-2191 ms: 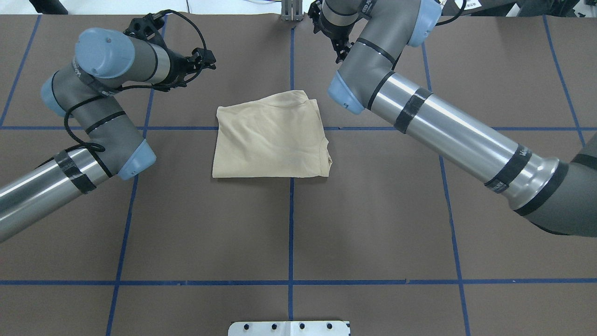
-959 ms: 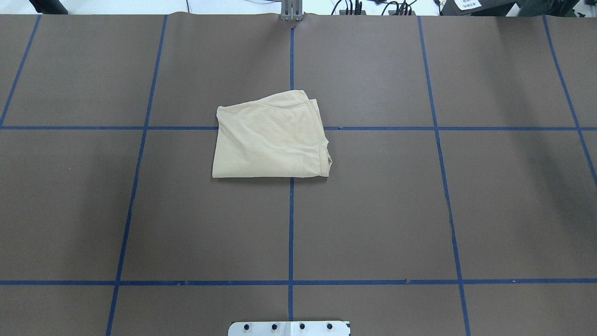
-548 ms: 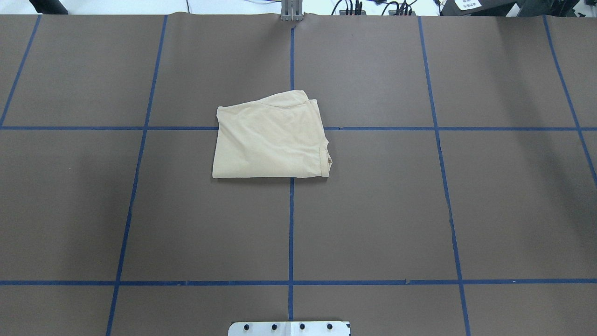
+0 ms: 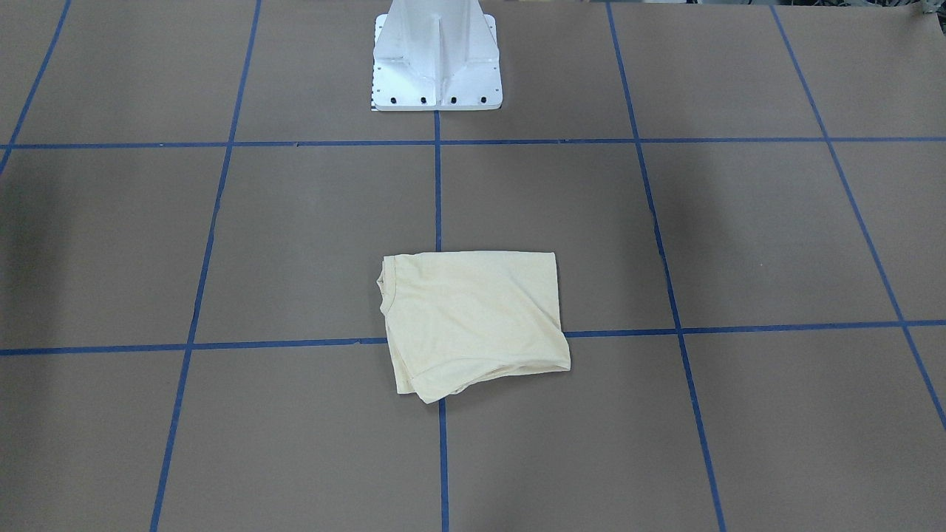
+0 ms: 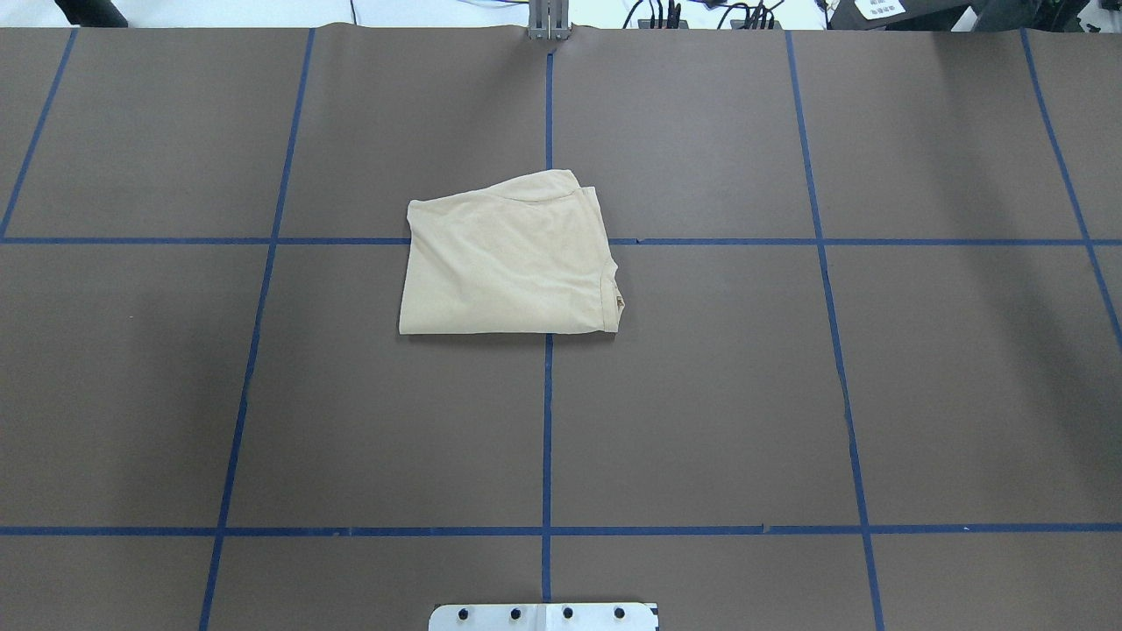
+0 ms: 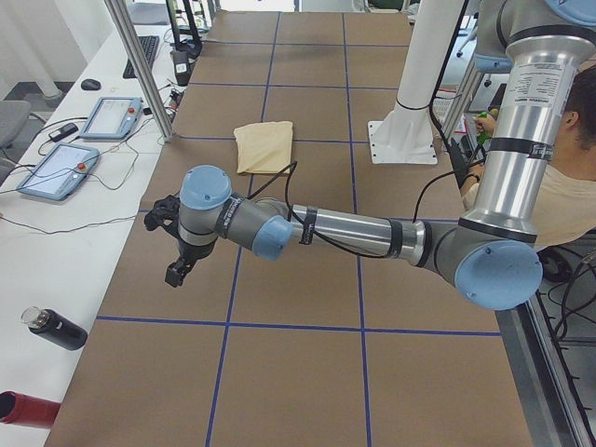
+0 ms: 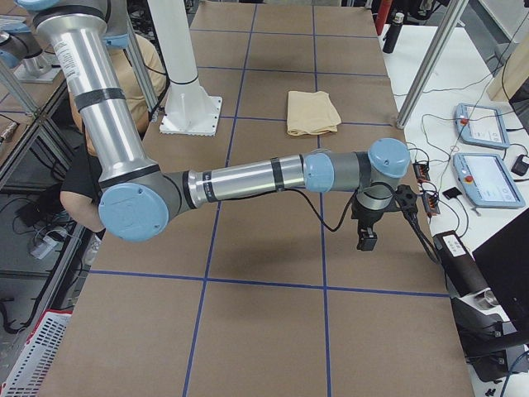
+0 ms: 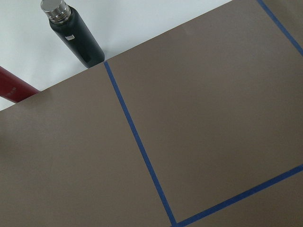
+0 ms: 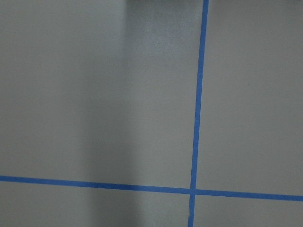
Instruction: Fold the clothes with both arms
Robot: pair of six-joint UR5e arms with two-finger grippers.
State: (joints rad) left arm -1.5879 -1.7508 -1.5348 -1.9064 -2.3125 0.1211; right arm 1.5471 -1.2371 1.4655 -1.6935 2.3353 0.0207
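Observation:
The clothes are one pale cream-yellow shirt [image 5: 508, 263], folded into a compact rectangle and lying flat mid-table, also seen from the front [image 4: 473, 318] and from both ends [image 6: 264, 146] [image 7: 312, 112]. No print shows. Both arms are swung out to the table's ends, far from the shirt. The left gripper [image 6: 177, 270] hangs near the table's far edge, and I cannot tell whether it is open or shut. The right gripper [image 7: 366, 240] hangs the same way at the other end, and I cannot tell its state. Neither wrist view shows fingers, only brown table and blue tape, and in the left one also the two bottles and the white surface beyond the table edge.
The white pedestal base [image 4: 436, 66] stands at the robot's side. A black bottle [image 8: 75, 35] and a red bottle [image 8: 12, 87] lie beyond the table edge. Control tablets [image 6: 112, 116] [image 7: 483, 124] and metal posts [image 6: 140, 65] line the far side. A person [image 6: 573, 186] sits behind the robot.
Both arms have left the overhead view since the earliest frame. The folded shirt has not moved.

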